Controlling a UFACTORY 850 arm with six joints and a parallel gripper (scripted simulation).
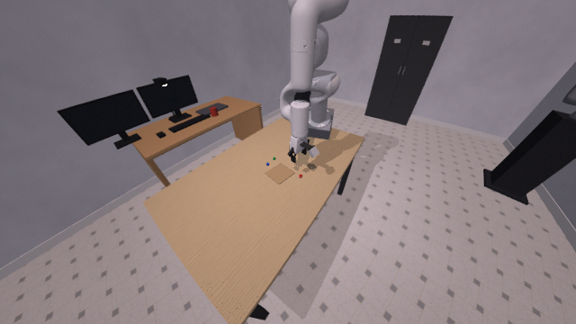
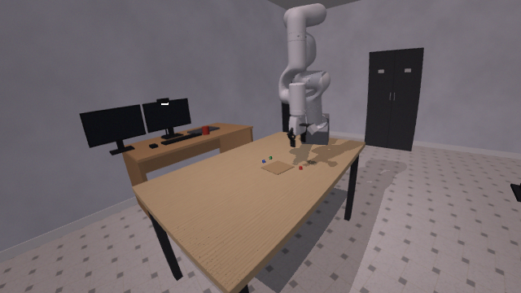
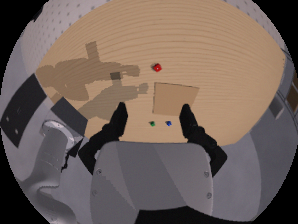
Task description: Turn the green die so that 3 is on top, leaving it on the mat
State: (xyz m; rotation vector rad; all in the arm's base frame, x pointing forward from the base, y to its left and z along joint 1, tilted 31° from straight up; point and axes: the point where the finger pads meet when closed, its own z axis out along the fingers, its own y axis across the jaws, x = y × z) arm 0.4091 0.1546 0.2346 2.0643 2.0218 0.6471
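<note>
A small green die point(image 1: 274, 158) point(image 2: 270, 157) point(image 3: 152, 123) lies on the bare table, just off the tan square mat point(image 1: 279, 173) point(image 2: 278, 167) point(image 3: 174, 98). A blue die point(image 1: 267, 164) point(image 2: 263, 161) point(image 3: 168, 123) lies close beside it, also off the mat. A red die point(image 1: 300, 175) point(image 2: 300, 167) point(image 3: 157, 67) lies on the table at the mat's opposite side. My gripper point(image 1: 302, 155) point(image 2: 297, 140) point(image 3: 153, 109) is open and empty. It hangs well above the table, near the mat's far edge. The dice are too small for me to read their faces.
The long wooden table point(image 1: 234, 225) point(image 2: 228, 203) carries the arm's base at its far end. A second desk point(image 1: 198, 126) with two monitors, a keyboard and a red mug stands to the left. A dark cabinet point(image 1: 407, 67) stands at the back wall.
</note>
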